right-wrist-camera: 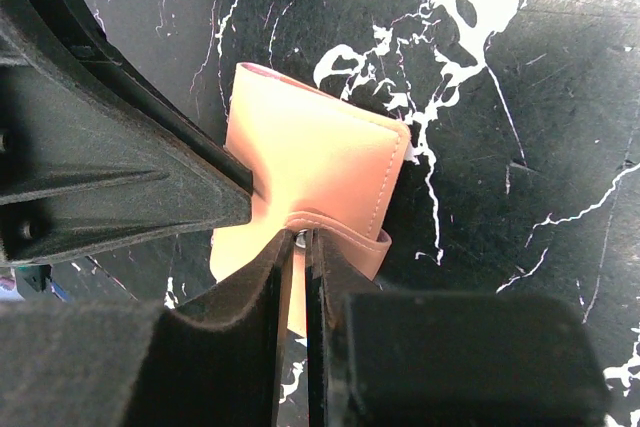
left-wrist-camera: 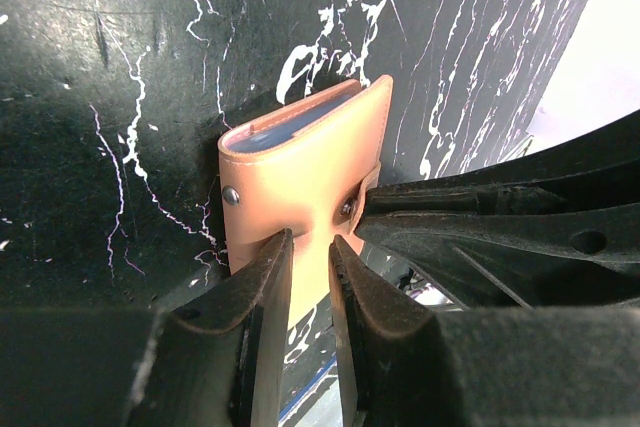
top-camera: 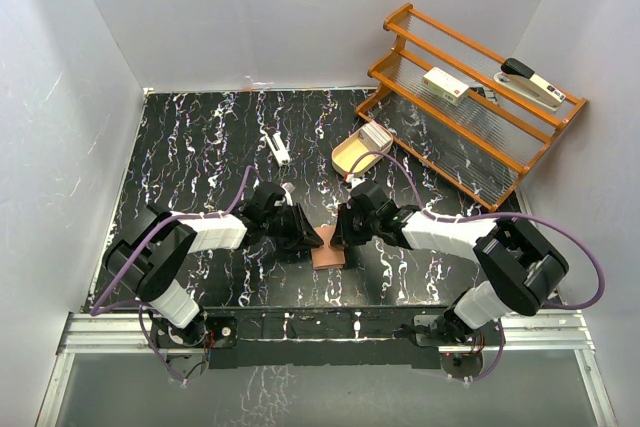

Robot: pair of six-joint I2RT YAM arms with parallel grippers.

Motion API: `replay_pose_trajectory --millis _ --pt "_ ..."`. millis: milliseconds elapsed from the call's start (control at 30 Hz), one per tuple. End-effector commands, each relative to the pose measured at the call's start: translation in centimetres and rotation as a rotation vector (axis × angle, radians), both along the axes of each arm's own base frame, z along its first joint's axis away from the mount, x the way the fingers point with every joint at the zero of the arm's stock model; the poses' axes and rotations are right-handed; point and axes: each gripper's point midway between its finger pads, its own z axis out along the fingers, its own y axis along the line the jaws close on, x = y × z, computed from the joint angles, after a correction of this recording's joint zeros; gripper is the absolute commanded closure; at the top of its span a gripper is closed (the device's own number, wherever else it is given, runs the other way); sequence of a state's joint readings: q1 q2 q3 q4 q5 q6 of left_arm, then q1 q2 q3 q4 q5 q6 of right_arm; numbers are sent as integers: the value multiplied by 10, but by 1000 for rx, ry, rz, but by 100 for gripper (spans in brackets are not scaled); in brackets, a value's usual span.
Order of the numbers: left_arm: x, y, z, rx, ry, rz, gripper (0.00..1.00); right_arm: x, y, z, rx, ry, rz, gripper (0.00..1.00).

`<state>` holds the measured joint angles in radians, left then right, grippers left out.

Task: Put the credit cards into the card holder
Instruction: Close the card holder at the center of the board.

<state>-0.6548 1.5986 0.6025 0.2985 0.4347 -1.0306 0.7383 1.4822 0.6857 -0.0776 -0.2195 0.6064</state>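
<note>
The card holder is a salmon-brown wallet lying folded on the black marbled table between both arms. In the left wrist view the card holder shows a pale blue-grey inside at its far edge. My left gripper has its jaws almost closed, and its tips rest on the wallet's face. My right gripper is slightly open at the wallet's snap tab. In the top view my left gripper and my right gripper meet at the wallet. The credit cards are a whitish-grey stack in the tan tray.
The tan oval wooden tray stands behind the wallet. An orange wire rack at the back right holds a white box with a red mark and a stapler-like tool. A small white object lies at the back centre.
</note>
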Motion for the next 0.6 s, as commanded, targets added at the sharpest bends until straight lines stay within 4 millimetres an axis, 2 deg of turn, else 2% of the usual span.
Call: replay_pose_trajectory --millis 0,167,367,567 --pt "-14 10 -29 103 56 -7 78 5 9 5 9 -18 27 90" --pt "-15 10 -30 103 58 -8 78 6 6 2 -13 -10 14 90" --pt "-15 10 -29 102 55 -6 78 0 -1 -13 -70 35 16 91" --pt "-15 9 -29 94 59 -6 78 -7 -17 -31 -190 78 -19 92"
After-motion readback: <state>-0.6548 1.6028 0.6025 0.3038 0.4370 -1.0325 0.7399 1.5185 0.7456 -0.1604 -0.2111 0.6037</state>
